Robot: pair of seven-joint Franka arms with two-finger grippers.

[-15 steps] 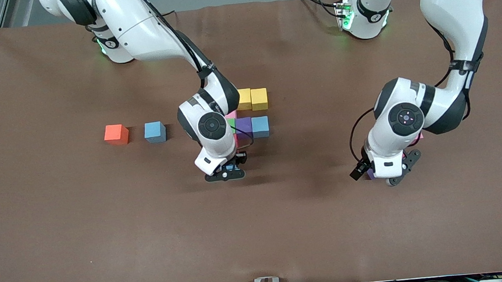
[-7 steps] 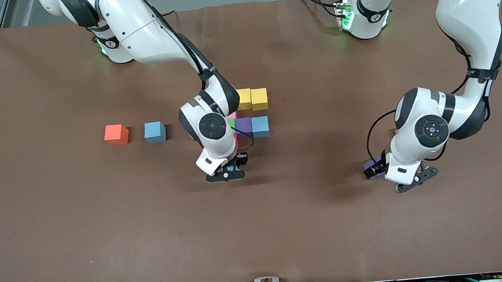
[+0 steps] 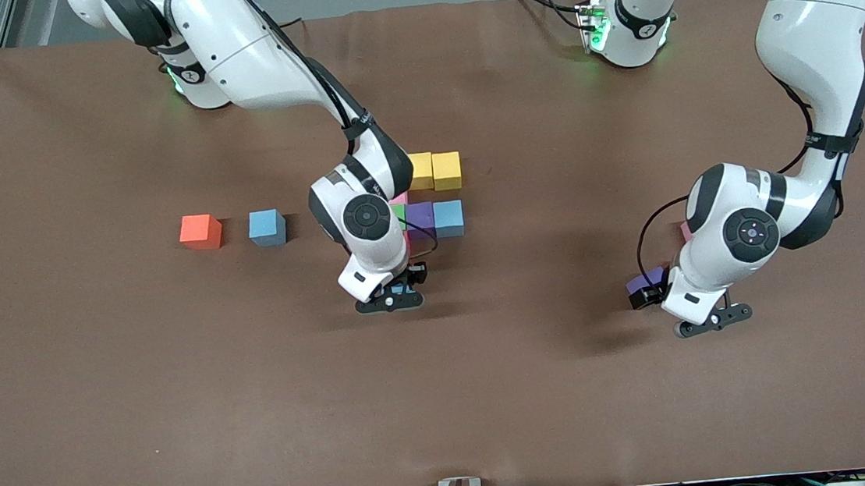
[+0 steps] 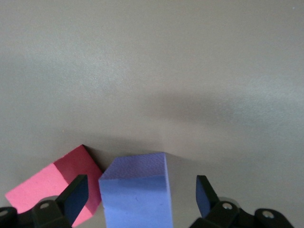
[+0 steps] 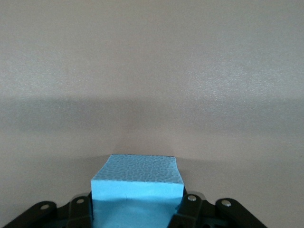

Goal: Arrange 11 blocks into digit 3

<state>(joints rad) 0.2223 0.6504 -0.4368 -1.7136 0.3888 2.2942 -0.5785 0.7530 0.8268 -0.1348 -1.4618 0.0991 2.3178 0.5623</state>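
Already you had a partial figure (image 3: 428,196) at the frame's centre: two yellow cubes (image 3: 435,171) on top, then pink, green, purple and a blue cube (image 3: 448,218) below, several hidden by the right arm. Your right gripper (image 3: 397,289) was clamped on a light blue cube (image 5: 137,183) just under that cluster. Your left gripper (image 3: 668,293), fingers spread wide, straddled a purple cube (image 4: 135,192) beside a pink cube (image 4: 54,183) at centre-right. Another blue cube (image 3: 267,228) and an orange cube (image 3: 200,231) sat centre-left. Judging by that, roughly half the three remained.
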